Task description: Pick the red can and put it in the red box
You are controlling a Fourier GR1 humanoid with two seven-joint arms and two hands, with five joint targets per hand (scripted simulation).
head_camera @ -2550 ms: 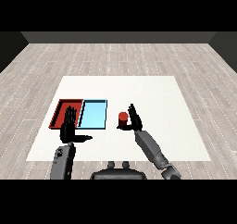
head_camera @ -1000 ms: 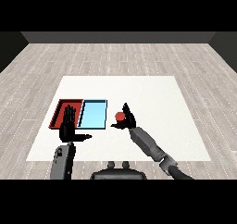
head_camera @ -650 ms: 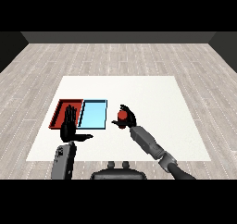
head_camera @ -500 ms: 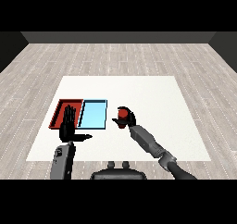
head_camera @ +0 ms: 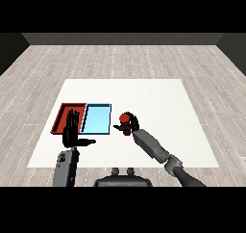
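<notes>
The red can (head_camera: 125, 118) is held just right of the light blue tray (head_camera: 97, 117), over the white table. My right hand (head_camera: 130, 124) is curled round it, fingers wrapping its side and thumb toward the tray. The red tray (head_camera: 62, 115) lies at the left, touching the blue one. My left hand (head_camera: 72, 132) stands open with straight fingers, overlapping the red tray's near edge and covering part of it.
The white table (head_camera: 158, 102) stretches to the right and behind the trays. Both trays hold nothing. My right forearm (head_camera: 153, 147) runs diagonally from the lower right toward the can.
My right hand has gone from open beside the can to curled round it, and it has carried the can leftward toward the light blue tray. The left hand has stayed put.
</notes>
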